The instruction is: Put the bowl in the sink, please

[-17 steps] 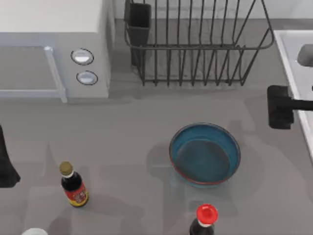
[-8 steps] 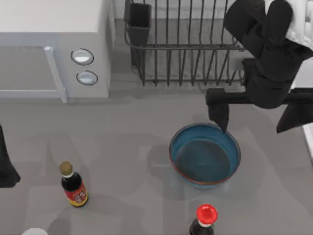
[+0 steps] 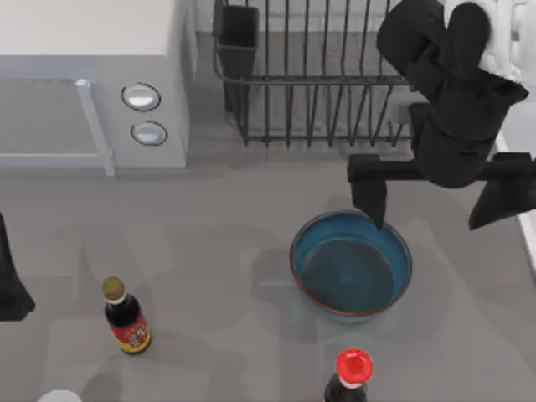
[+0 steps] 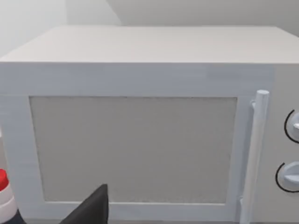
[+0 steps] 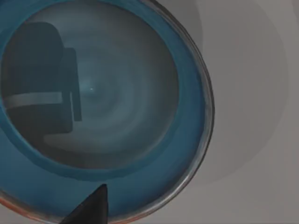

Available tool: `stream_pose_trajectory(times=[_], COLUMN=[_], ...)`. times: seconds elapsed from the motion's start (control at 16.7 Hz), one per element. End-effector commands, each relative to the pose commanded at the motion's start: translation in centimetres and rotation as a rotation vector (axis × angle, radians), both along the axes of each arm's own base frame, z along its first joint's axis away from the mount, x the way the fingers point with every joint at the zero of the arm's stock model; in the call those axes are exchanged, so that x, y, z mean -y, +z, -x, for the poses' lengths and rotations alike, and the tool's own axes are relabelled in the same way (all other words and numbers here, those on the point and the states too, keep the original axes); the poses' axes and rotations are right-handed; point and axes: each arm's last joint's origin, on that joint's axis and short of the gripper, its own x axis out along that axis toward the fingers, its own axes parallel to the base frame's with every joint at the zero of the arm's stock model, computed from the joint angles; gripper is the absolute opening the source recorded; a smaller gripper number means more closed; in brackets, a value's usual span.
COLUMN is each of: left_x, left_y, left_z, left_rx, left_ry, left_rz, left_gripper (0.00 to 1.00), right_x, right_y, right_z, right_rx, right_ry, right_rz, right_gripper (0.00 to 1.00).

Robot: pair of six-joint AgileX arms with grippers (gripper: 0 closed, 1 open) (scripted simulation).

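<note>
Top view: right pincer (image 3: 435,201), spread, has edged leftward above bowl (image 3: 351,264).

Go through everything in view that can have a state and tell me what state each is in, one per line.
Round blue glossy bowl: upright on the table, empty, not held.
White microwave: door shut.
Black wire dish rack: upright, nothing on its wires.
Dark sauce bottle, gold cap: upright, capped.
Dark bottle, red cap: upright, capped.
Right tool: open, above the bowl's far rim.
Left tool: facing the microwave.
</note>
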Motion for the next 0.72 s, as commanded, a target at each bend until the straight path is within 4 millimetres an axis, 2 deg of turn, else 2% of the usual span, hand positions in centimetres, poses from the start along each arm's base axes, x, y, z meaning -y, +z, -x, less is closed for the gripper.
stream_pose_trajectory(times=[0.12,0.48,0.6,0.72], left_x=[0.0,0.0,0.0,0.0], left_y=[0.0,0.0,0.0,0.0], left_z=[0.0,0.0,0.0,0.0], left_rx=[0.000,0.000,0.000,0.000], left_ry=[0.000,0.000,0.000,0.000], left_rz=[0.000,0.000,0.000,0.000], left_gripper=[1.00,1.00,1.00,1.00], right_x=[-0.1,-0.2,-0.1,-0.1], right_y=[-1.6,-8.5,-9.5,-9.5], right_z=[-0.1,-0.1,0.1,0.1], right_rx=[-0.002,0.007,0.001,0.001], right_ry=[0.002,0.002,0.002,0.002], right_rz=[0.002,-0.004,-0.001,0.000], right_gripper=[1.00,1.00,1.00,1.00])
